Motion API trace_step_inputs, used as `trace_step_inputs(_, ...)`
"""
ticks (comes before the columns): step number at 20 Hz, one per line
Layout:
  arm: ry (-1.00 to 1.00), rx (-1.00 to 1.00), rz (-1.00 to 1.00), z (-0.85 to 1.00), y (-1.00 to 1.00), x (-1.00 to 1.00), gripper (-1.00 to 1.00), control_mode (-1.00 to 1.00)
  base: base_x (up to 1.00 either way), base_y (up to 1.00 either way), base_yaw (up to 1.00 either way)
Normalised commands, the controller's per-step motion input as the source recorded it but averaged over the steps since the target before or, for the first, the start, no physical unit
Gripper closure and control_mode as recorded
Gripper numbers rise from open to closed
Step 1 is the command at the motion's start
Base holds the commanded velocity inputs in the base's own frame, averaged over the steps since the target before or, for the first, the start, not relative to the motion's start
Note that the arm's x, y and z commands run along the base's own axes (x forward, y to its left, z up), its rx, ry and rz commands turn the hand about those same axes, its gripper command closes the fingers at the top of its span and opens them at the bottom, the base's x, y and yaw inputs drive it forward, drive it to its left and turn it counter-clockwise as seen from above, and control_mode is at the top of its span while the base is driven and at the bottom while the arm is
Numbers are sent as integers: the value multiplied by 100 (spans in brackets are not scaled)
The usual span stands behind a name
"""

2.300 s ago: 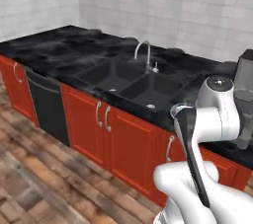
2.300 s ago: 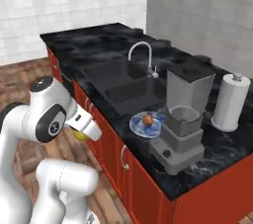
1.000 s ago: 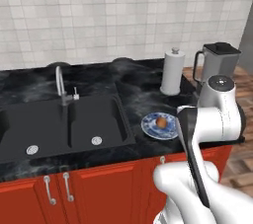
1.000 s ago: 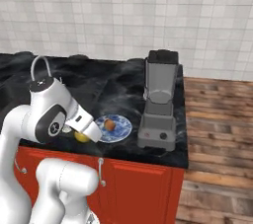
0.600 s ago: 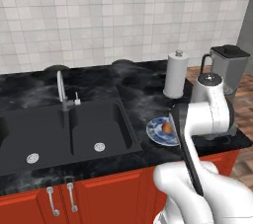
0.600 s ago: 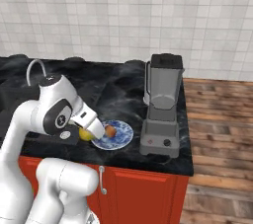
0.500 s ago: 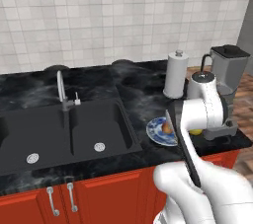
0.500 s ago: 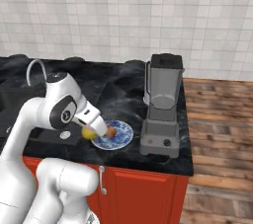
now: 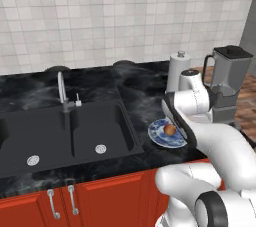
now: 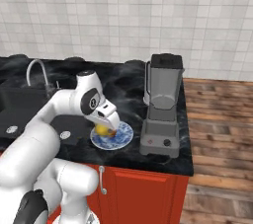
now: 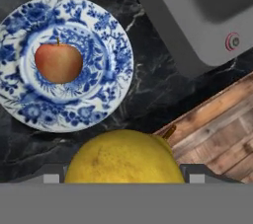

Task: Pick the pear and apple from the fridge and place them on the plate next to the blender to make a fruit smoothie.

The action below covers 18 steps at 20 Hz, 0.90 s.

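Note:
My gripper [image 10: 105, 125] is shut on the yellow pear [image 10: 102, 129] and holds it just over the near left part of the blue-patterned white plate [image 10: 125, 134]. In the hand view the pear [image 11: 123, 156] bulges between my fingers [image 11: 196, 173] at the bottom. Beyond it, the red-orange apple [image 11: 58, 62] lies in the middle of the plate [image 11: 111, 35]. The grey blender [image 10: 162, 107] stands right beside the plate, and its base [image 11: 197, 16] shows with a red knob. From the left base view, the apple [image 9: 170, 129] and plate [image 9: 155, 136] peek out from behind my arm. The fridge is out of view.
A white paper-towel roll [image 9: 178, 71] stands behind the plate, left of the blender [image 9: 227, 83]. The black double sink [image 9: 70, 136] with its tap [image 9: 62, 87] takes up the counter's left. The counter's end and a wooden floor [image 10: 222, 119] lie past the blender.
The views shifted as the base drove along the counter and settled at the plate. My arm swung the pear from beside the counter edge to over the plate.

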Motion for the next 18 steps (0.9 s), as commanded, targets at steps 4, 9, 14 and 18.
trace_step_inputs(4, -10, 6, 3, -52, 0, 15, 100, -100, 0, 0, 0)
trace_step_inputs(9, -16, 1, 0, -46, 0, 4, 100, -100, 0, 0, 0)
trace_step_inputs(14, -9, 0, 0, -35, 0, 3, 100, -100, 0, 0, 0)
trace_step_inputs(18, 0, 0, 0, -15, 0, 26, 100, -100, 0, 0, 0)
